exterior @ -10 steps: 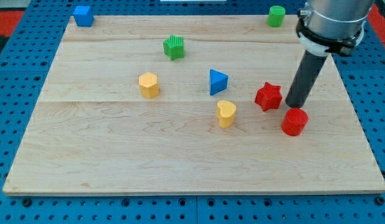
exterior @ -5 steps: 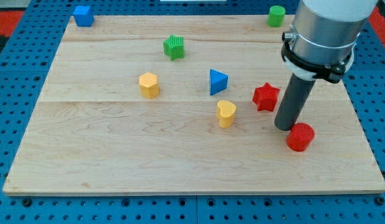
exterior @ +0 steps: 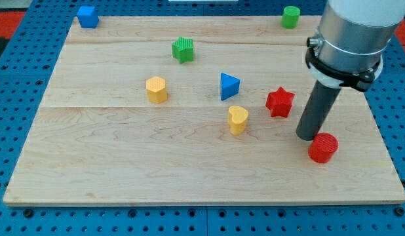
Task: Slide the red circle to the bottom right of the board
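Only one camera view here, so here's the lot. My tip (exterior: 309,136) sits right against the upper-left side of the red circle block (exterior: 323,147), touching or as good as. That's the side I want, since a push from there heads toward the bottom right corner of the wooden board (exterior: 189,170). No gripper on this rig, just a dark rod, so there's nothing to open or close and nothing held.

The red circle is in the right part of the board, nearer the bottom edge than the top, but well short of the corner. I'd say the job's roughly halfway.

The red star block (exterior: 280,102) is near the rod, up and left of it, clear of the push line. The yellow heart block (exterior: 238,119) and blue triangle block (exterior: 229,86) sit mid-board; the yellow hexagon-ish block (exterior: 156,89) and green star-ish block (exterior: 183,49) are further left. A blue cube (exterior: 87,16) and green cylinder (exterior: 291,16) sit at the top corners.
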`<action>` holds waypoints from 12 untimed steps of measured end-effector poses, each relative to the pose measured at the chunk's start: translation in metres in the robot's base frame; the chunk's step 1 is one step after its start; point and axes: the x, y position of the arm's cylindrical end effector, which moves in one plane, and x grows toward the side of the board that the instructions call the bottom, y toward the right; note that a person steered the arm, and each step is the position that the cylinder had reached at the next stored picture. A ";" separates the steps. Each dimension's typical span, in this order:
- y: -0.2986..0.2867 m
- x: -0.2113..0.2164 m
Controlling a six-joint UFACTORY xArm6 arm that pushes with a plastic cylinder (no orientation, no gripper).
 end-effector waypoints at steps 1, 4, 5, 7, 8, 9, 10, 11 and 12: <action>0.000 0.005; 0.001 0.019; 0.003 0.023; 0.028 0.030; 0.029 0.032; 0.029 0.036; 0.029 0.041; 0.029 0.045; 0.033 0.046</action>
